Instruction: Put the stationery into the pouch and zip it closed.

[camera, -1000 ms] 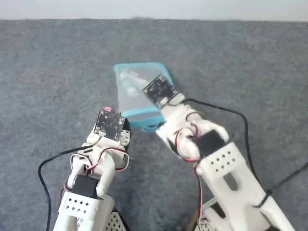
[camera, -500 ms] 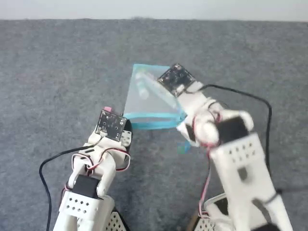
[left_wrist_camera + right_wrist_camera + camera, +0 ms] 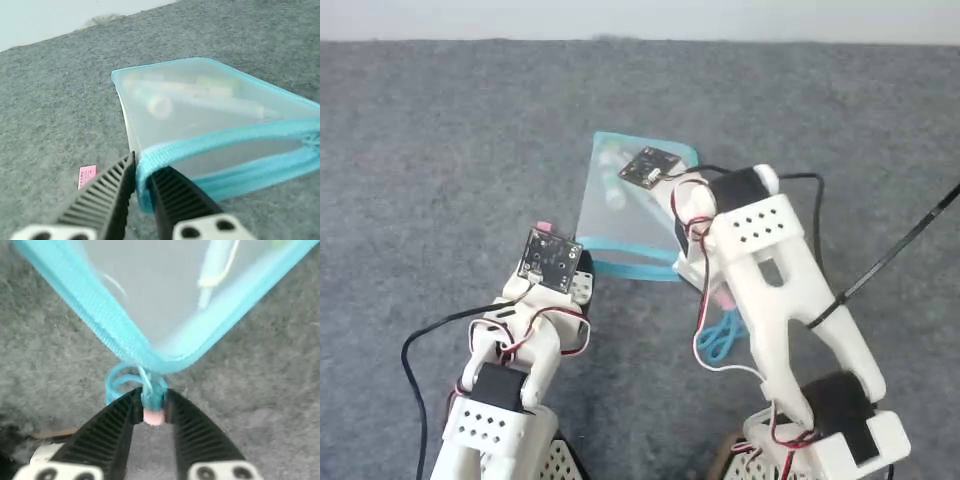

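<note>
The pouch (image 3: 625,215) is translucent with turquoise trim and lies about mid-table on the grey mat (image 3: 440,130), its zip edge facing near. Through its side show the stationery (image 3: 200,95): pale pen-like sticks lying side by side toward the far edge. The zip pull (image 3: 153,415), tipped in pink with a turquoise cord loop (image 3: 116,382) beside it, sits at the pouch's near right corner. The left gripper (image 3: 143,169) is clamped on the near left corner, its ridged black fingers (image 3: 112,182) pinching the turquoise zip band. The right gripper (image 3: 152,401) is pinched on the zip pull, with the pouch's corner just beyond its tips. The left arm (image 3: 510,380) comes up from the near left. The right arm (image 3: 770,270) rises from the near right and bends over the pouch's right side. A small pink tag (image 3: 87,176) lies on the mat left of the left gripper.
</note>
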Robot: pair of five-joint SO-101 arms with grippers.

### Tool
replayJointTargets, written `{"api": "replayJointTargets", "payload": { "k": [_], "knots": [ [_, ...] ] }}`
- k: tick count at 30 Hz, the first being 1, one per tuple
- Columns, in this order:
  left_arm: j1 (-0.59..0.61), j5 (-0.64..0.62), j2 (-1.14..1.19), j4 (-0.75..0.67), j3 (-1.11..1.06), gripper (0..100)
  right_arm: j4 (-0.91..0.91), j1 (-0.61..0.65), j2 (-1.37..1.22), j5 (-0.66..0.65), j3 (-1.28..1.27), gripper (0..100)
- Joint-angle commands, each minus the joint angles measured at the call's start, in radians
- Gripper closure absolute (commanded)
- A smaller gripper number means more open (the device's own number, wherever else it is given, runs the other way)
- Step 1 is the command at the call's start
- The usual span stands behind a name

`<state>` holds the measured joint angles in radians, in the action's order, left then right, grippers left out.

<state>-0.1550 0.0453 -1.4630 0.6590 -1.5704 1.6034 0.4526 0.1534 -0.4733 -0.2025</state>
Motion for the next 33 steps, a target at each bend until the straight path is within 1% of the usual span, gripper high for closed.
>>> {"api": "replayJointTargets", "payload": {
  "k": [1, 8, 13, 16, 21, 24, 33],
  "knots": [
    [0.005, -0.014, -0.015, -0.012, 0.058, 99, -0.081, 0.010, 0.094, 0.015, -0.064, 83.1],
    [0.002, -0.014, -0.015, -0.012, 0.058, 99, -0.395, 0.024, 0.308, 0.017, -0.489, 83.2],
    [0.002, -0.014, -0.015, -0.012, 0.056, 99, -0.604, 0.024, 0.453, 0.081, -0.684, 83.4],
    [0.002, -0.014, -0.014, -0.012, 0.054, 99, -0.656, 0.035, 0.486, 0.086, -0.741, 86.6],
    [0.000, -0.014, -0.011, -0.012, 0.054, 99, -0.633, 0.024, 0.499, 0.086, -0.741, 99.1],
    [0.000, -0.014, -0.009, -0.014, 0.054, 99, -0.556, 0.022, 0.499, 0.084, -0.690, 99.1],
    [0.000, -0.014, -0.009, -0.026, 0.048, 99, -0.157, 0.036, 0.639, 0.077, -0.324, 99.1]
  ]
}}
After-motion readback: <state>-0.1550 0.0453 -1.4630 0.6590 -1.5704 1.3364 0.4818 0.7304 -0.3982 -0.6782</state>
